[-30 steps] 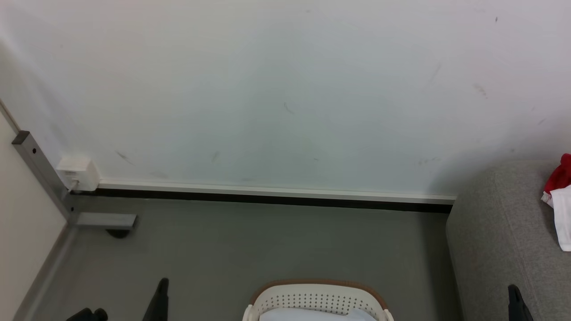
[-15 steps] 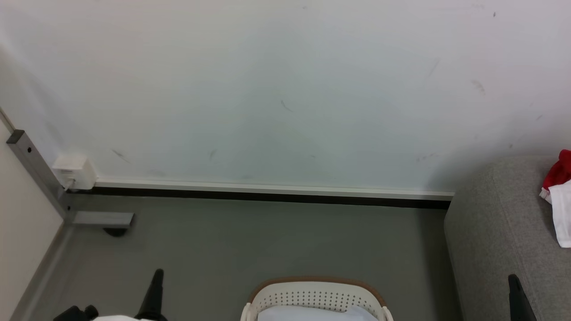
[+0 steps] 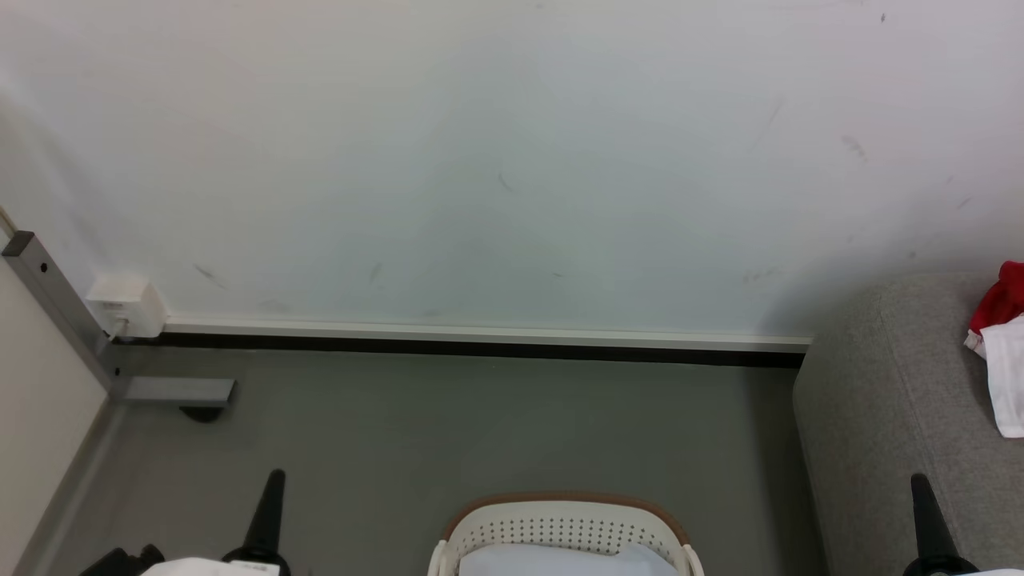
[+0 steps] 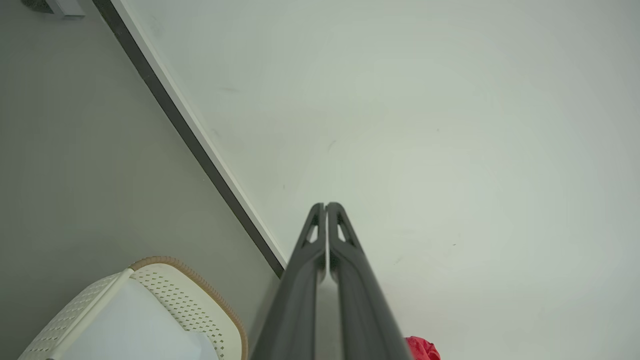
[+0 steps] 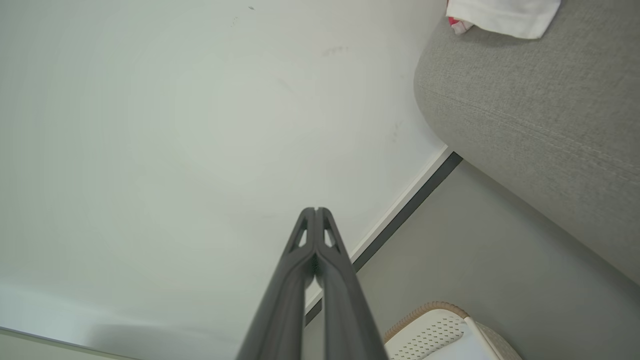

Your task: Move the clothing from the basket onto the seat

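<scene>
Both pincers are shut tight with nothing in them. The left pincer (image 4: 326, 205) and the right pincer (image 5: 316, 210) are up in the air and point at the wall (image 3: 512, 160).

The basket (image 3: 564, 518) stands on the floor (image 3: 480, 424) between the two arms, with a white cloth (image 3: 560, 562) inside it. The seat (image 3: 880, 416) is just to the right of the basket. A red garment (image 3: 1004, 300) and a white garment (image 3: 1006, 384) already lie on it, touching each other.

What could go wrong? The fingers must open before they go down, or they will only poke the cloth. The basket sits at the very bottom of the head view, so a reach into it would be half blind. A finger could catch the holes or the brown rim and tip the basket. Soft cloth can also slip from a small pinch and drop on the floor before it gets to the seat.

Most of the basket is cut off, so I cannot tell how many pieces are left in it. The clothes on the seat are cut off at the right edge too, so I cannot see all of them.
</scene>
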{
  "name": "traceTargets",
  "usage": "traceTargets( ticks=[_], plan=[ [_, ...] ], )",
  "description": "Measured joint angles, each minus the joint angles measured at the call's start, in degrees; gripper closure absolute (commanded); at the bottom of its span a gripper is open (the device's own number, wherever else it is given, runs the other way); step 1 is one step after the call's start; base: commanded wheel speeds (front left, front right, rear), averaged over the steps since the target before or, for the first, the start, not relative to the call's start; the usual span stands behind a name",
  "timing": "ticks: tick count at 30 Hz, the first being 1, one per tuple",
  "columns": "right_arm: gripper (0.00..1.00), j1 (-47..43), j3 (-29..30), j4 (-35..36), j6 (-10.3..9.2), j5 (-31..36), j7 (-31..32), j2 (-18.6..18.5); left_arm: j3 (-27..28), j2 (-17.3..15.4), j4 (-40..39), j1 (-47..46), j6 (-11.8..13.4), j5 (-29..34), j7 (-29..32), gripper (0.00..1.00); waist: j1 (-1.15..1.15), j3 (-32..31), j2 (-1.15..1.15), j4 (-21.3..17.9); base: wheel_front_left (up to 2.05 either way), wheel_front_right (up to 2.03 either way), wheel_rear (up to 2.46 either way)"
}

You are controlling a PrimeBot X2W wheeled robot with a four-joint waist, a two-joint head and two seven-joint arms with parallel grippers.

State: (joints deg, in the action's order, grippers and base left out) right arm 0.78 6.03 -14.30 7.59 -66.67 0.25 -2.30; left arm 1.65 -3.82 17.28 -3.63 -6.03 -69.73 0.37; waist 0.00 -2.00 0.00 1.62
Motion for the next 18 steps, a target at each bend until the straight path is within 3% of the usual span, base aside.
traceTargets(
  ticks=[18],
  plan=[
    [1.0,1.8,0.1,0.0,-0.02,-9.8,2.6,-0.1,1.9,0.4,-1.2,-0.9,-0.5,-8.5,2.4,1.0,0.0,0.7,0.0,-0.6,0.0,0.0,0.0]
  ],
)
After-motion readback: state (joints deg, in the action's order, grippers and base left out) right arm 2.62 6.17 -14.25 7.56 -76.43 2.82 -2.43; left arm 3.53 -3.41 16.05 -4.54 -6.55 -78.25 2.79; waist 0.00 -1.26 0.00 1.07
